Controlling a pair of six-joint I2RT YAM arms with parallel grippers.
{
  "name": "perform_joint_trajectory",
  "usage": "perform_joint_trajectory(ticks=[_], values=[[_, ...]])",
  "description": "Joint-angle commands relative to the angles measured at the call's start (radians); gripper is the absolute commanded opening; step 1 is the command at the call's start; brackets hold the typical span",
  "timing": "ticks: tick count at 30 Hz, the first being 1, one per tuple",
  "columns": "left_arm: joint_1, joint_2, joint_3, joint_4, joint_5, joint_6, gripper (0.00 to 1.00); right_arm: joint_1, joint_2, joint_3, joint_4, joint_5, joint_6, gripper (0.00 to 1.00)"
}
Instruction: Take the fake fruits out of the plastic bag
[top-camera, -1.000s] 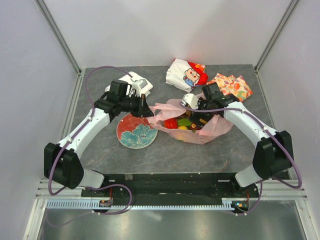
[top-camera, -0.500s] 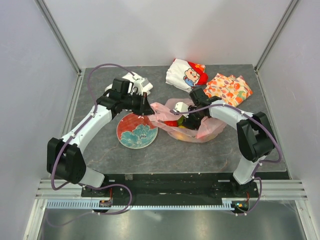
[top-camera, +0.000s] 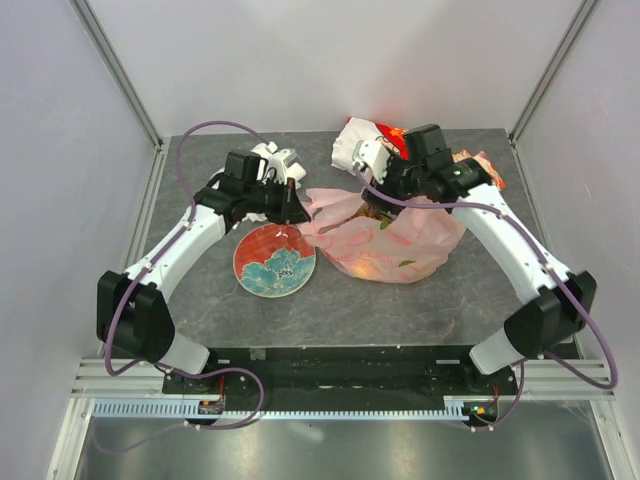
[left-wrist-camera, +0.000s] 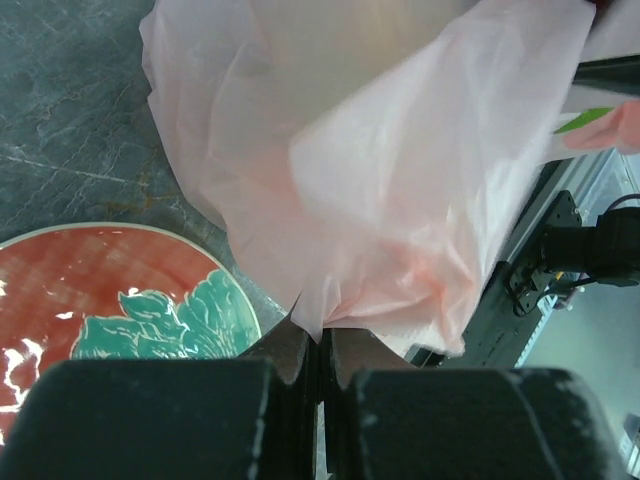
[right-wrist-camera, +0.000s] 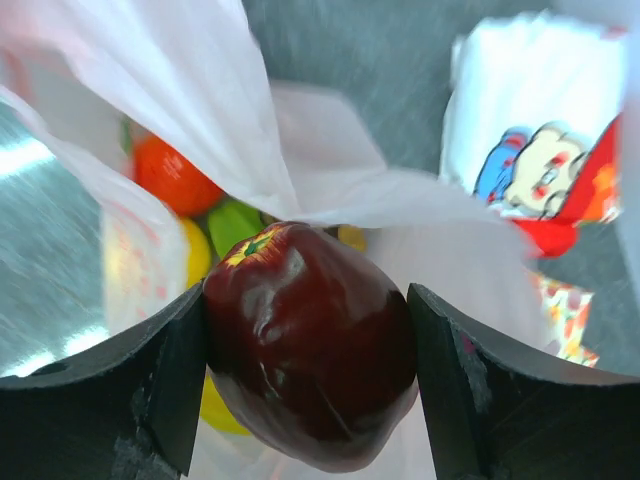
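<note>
The pale pink plastic bag (top-camera: 385, 240) lies in the middle of the table, right of the red plate. My left gripper (top-camera: 293, 207) is shut on the bag's left edge (left-wrist-camera: 320, 320) and holds it up. My right gripper (top-camera: 381, 187) is shut on a glossy dark red apple (right-wrist-camera: 312, 355) and holds it above the bag's far side. Below it, inside the bag (right-wrist-camera: 200, 120), I see an orange fruit (right-wrist-camera: 172, 175), a green piece (right-wrist-camera: 233, 224) and yellow pieces (right-wrist-camera: 192, 250). In the top view the fruits show only faintly through the bag.
A red plate with a teal flower pattern (top-camera: 274, 261) sits left of the bag, also in the left wrist view (left-wrist-camera: 110, 290). A white cartoon-print cloth (top-camera: 358, 146) and an orange-patterned cloth (top-camera: 480, 172) lie at the back. A white object (top-camera: 278, 162) lies behind my left gripper.
My right gripper reached into the bag, closed on the dark red apple and rose with it toward the back. The bag's top has lifted and now covers the fruits. My left gripper shifted slightly.
</note>
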Motion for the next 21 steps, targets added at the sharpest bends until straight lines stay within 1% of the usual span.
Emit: perform_joint_trajectory(ticks=[1,3,7,10,11,13,16,20,21], values=[[-0.004,0.011,0.047,0.055,0.003,-0.016,0.02,0.031,-0.075,0.073,-0.085,-0.122,0.139,0.49],[-0.004,0.013,0.054,0.059,0.006,-0.024,0.02,0.037,-0.081,0.083,-0.07,-0.139,0.202,0.49],[-0.003,0.019,0.079,0.066,-0.022,-0.038,0.02,0.086,-0.086,0.119,-0.022,-0.176,0.261,0.49],[0.0,0.06,0.122,0.063,-0.03,-0.033,0.02,0.16,-0.056,0.195,-0.021,-0.216,0.276,0.49],[0.008,0.073,0.152,0.055,-0.036,-0.033,0.02,0.201,-0.032,0.217,-0.021,-0.228,0.278,0.49],[0.023,0.105,0.183,0.053,-0.038,-0.067,0.02,0.239,-0.006,0.234,-0.022,-0.248,0.271,0.49],[0.048,0.125,0.243,0.063,-0.029,-0.092,0.02,0.292,0.045,0.25,-0.019,-0.273,0.216,0.49],[0.1,0.183,0.338,0.078,0.042,-0.134,0.02,0.371,0.12,0.244,-0.022,-0.294,0.149,0.49],[0.112,0.191,0.343,0.087,0.058,-0.177,0.02,0.384,0.132,0.235,-0.009,-0.297,0.144,0.49]])
